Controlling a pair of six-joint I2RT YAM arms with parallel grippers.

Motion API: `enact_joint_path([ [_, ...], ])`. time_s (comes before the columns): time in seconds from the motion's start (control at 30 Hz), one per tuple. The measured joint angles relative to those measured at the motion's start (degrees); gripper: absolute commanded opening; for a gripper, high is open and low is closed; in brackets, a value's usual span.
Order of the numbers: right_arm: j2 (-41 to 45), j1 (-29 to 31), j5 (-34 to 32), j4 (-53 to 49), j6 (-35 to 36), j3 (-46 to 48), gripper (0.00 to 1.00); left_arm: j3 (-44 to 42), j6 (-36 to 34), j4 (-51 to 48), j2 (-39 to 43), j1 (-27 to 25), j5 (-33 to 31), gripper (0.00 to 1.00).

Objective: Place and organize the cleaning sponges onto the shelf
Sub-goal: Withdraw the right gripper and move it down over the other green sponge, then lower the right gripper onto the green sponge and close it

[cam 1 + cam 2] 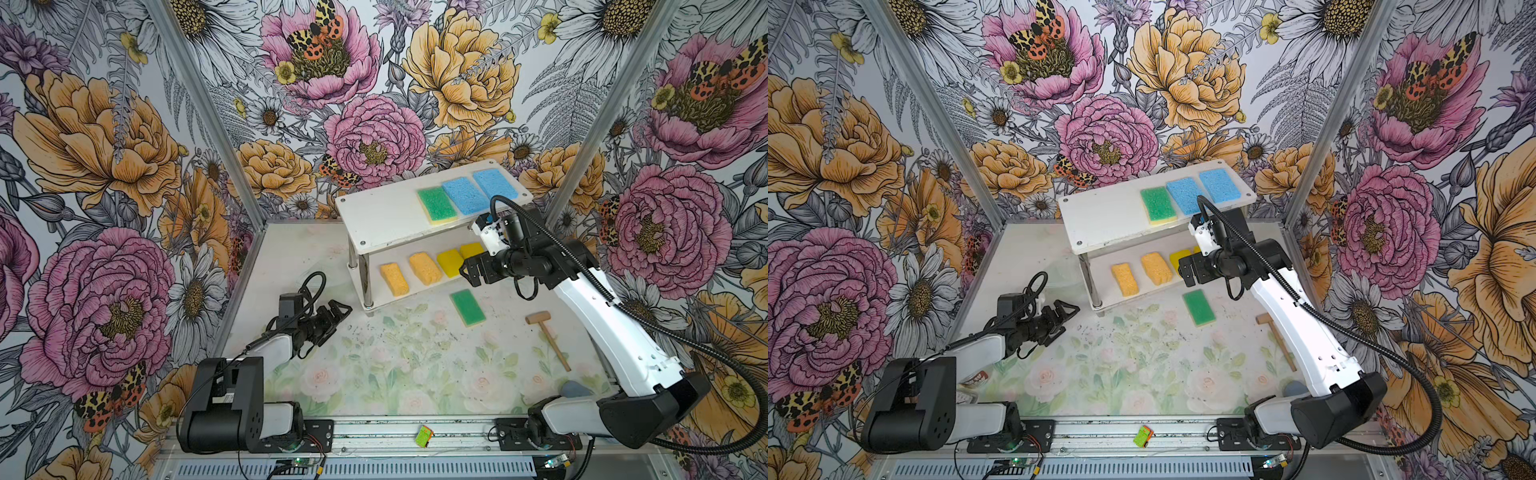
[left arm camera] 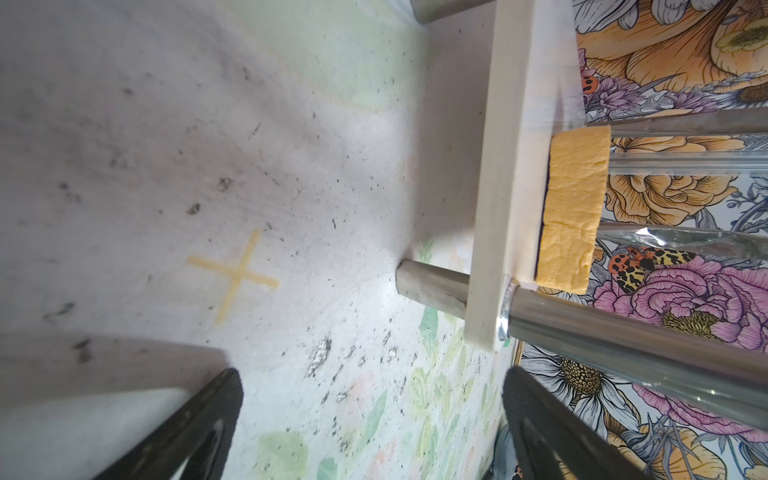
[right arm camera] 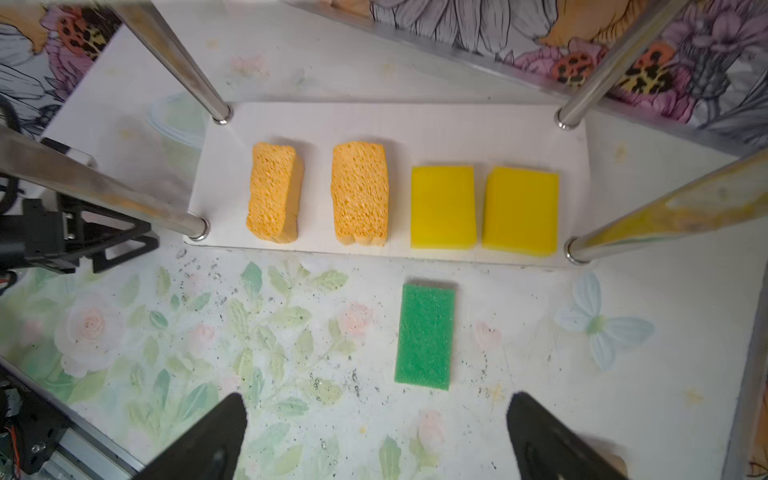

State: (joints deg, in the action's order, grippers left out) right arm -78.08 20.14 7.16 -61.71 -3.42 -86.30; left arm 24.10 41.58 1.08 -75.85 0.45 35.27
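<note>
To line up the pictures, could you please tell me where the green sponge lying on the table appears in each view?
In a top view: the green sponge lies right of centre, on the table just in front of the shelf.
In a top view: the green sponge is again right of centre.
Left wrist: not in it.
Right wrist: near the middle, in front of the bright yellow sponges.
Shared landmark: the shelf, seen in all four.

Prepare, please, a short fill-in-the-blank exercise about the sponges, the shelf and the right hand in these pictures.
1. The top board holds one green sponge and two ____ ones.
2. The lower board holds ____ sponges.
3. The loose sponge on the table has a ____ top.
4. The right hand is ____ and empty.
Missing words: blue, four, green, open.
</note>
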Motion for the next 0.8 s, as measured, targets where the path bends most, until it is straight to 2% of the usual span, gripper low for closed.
enact_joint_path([
  [0.17,0.0,-3.2,0.2,2.2,-1.7,10.6,1.0,0.0,0.0,-0.4,0.6,0.6,0.0,0.99],
  [0.33,-1.3,-5.7,0.6,4.6,-3.2,17.2,1.0,0.0,0.0,-0.8,1.2,0.9,0.0,0.99],
  [0.57,-10.4,-6.7,2.1,8.7,-3.7,20.7,1.0,0.0,0.0,-1.1,1.2,0.9,0.0,0.99],
  [0.8,-14.5,-6.7,2.8,14.9,-4.7,21.5,0.99,0.0,-0.1,-1.3,1.2,0.9,0.0,0.99],
])
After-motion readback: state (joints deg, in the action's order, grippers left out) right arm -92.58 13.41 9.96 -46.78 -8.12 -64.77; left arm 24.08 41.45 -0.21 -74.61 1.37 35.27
